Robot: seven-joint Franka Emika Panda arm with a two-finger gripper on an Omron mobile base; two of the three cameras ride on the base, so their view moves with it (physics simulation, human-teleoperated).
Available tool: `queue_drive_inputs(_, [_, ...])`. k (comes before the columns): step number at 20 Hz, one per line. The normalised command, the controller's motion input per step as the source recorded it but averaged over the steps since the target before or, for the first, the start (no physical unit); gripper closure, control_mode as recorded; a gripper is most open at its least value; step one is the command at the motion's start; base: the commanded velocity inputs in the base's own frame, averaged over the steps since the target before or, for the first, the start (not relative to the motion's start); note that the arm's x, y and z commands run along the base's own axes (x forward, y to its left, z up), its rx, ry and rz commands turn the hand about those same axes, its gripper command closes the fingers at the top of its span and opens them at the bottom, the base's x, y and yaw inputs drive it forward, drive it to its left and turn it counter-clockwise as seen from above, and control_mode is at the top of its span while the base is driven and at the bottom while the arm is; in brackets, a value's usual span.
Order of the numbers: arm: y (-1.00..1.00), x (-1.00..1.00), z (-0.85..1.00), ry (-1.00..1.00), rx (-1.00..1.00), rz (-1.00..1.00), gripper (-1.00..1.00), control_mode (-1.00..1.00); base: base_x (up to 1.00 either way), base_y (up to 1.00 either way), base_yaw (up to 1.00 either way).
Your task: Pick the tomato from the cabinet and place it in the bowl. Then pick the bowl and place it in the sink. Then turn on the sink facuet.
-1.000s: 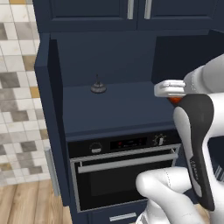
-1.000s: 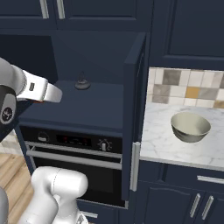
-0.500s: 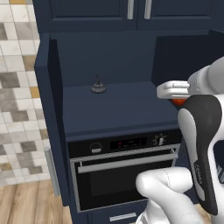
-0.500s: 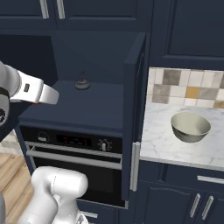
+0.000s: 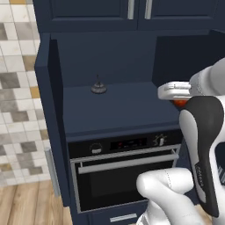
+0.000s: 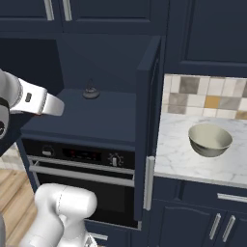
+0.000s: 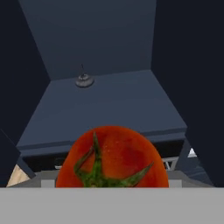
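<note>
Tomato [image 7: 112, 157]: fills the lower middle of the hand view, green calyx facing the camera; in the left base view a red sliver of it peeks out under the white hand at the right front of the cabinet recess.
End effector [image 5: 179, 97]: sits right at the tomato with jaws set wide, about tomato width. Fingertips are hidden, so I cannot tell whether they merely straddle the fruit or already press on it.
Cabinet [image 6: 144, 72]: navy, recess with its doors open; flat shelf [image 5: 114, 107] above the black oven [image 5: 125, 173].
Other item: small grey knobbed object [image 5: 99, 88] at the back of the shelf, well apart from the tomato.
Bowl [image 6: 210, 140]: upright on the marble surface [image 6: 183, 159], to the right of the cabinet.
Handling, judged: light, round, glossy skin, so likely slippery and prone to roll; flesh gives, so squeeze gently.
Grip point, judged: across the widest girth, pads on opposite sides, clear of the calyx.
Risk, judged: off-centre pinch could squirt it out sideways.
</note>
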Motion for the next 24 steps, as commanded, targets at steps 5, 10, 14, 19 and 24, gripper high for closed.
queue_drive_inputs(5, [0.0, 0.0, 0.0, 0.0, 0.0, 0.0, 1.0, 1.0, -0.58, 0.0, 0.0])
queue_drive_inputs(10, [0.0, 0.0, 0.0, 0.0, 0.0, 0.0, 1.0, 1.0, -0.74, 0.0, 0.0])
queue_drive_inputs(14, [0.0, 0.0, 0.0, 0.0, 0.0, 0.0, 1.0, 1.0, -0.63, -0.06, 0.0])
queue_drive_inputs(19, [0.0, 0.0, 0.0, 0.0, 0.0, 0.0, 1.0, 1.0, -0.37, -0.2, -0.05])
queue_drive_inputs(24, [0.0, 0.0, 0.0, 0.0, 0.0, 0.0, 1.0, 1.0, -0.03, -0.63, -0.08])
